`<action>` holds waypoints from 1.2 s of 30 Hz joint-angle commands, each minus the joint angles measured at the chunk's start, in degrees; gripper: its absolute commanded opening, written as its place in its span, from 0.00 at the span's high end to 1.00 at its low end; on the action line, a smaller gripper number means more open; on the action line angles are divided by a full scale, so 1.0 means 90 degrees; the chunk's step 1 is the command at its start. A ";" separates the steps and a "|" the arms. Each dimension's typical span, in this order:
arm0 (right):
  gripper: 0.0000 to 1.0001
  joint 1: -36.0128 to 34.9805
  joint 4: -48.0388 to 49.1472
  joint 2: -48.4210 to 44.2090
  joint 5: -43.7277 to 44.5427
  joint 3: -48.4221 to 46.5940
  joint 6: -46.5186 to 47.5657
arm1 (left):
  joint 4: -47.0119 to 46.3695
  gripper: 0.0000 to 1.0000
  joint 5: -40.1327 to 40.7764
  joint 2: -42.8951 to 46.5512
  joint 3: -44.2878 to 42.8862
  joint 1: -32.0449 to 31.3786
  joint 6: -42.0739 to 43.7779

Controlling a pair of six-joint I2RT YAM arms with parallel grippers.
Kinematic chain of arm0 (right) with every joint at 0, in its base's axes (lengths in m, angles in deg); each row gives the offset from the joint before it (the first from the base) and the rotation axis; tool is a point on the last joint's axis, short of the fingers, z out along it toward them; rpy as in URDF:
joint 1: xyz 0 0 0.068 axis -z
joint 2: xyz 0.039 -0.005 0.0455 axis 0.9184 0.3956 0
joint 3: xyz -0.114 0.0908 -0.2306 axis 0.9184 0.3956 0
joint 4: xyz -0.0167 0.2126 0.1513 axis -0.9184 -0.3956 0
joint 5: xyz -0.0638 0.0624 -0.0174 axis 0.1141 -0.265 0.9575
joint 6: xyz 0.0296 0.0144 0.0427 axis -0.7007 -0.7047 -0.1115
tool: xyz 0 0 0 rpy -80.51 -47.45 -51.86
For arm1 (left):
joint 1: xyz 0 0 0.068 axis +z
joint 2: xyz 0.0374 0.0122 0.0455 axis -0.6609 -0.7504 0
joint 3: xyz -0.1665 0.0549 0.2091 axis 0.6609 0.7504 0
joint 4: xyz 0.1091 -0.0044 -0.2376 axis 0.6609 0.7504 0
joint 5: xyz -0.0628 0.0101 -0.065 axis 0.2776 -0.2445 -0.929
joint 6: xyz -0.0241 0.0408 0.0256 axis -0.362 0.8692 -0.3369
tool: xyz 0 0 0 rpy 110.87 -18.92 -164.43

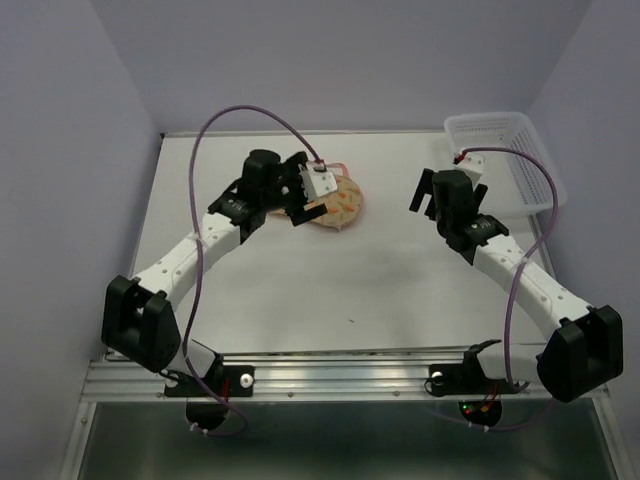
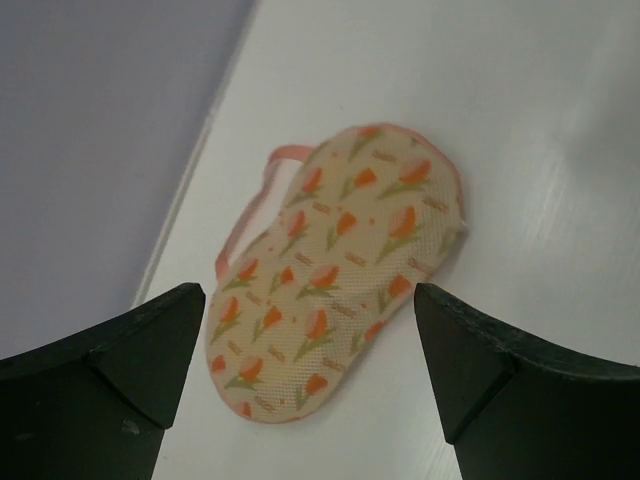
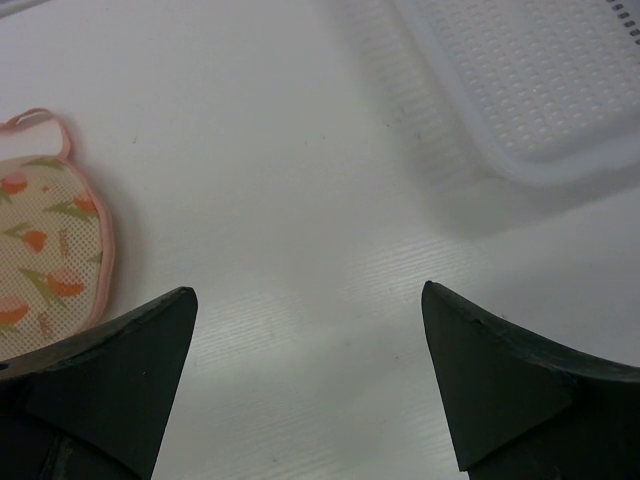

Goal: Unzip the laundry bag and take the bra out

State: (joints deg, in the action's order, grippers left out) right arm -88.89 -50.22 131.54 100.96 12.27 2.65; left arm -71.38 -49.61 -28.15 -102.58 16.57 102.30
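The bag (image 2: 335, 270) lies flat and looks closed, so the step is finding the zip pull on its pink edging. I cannot make the pull out, so the left gripper (image 2: 308, 295) should descend on the rim, not the padded middle. Both grippers are wide open and empty. The bag sits well below the left jaws. The right gripper (image 3: 310, 295) hangs well off to the bag's right. No bra shows; it is probably inside the bag.

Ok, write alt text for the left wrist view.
A cream laundry bag with orange flower print and pink edging lies flat on a white table, framed by the dark fingers of the open left claw. No bra shows.
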 commanded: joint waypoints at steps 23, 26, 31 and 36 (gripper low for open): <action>0.00 -0.0014 -0.0465 0.1239 -0.1331 -0.1260 0.0827 | -0.0260 0.05 0.1101 -0.2967 -0.0148 -0.0731 0.2975; 0.00 -0.0014 -0.0455 0.1288 -0.1663 -0.1240 0.0944 | -0.0544 0.05 0.1210 -0.3154 -0.0196 -0.0731 0.2956; 0.00 -0.0014 -0.0465 0.1425 -0.1732 -0.1240 0.1012 | -0.0709 0.07 0.1093 -0.3330 -0.0236 -0.0721 0.2916; 0.00 -0.0014 -0.0465 0.1571 -0.1751 -0.1289 0.1051 | -0.0642 0.15 0.0839 -0.3437 -0.0294 -0.0712 0.3062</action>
State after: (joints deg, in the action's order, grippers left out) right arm -88.89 -54.88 145.42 86.10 3.62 10.92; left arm -75.78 -39.62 -59.34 -102.71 10.08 128.04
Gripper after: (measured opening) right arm 0.997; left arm 0.873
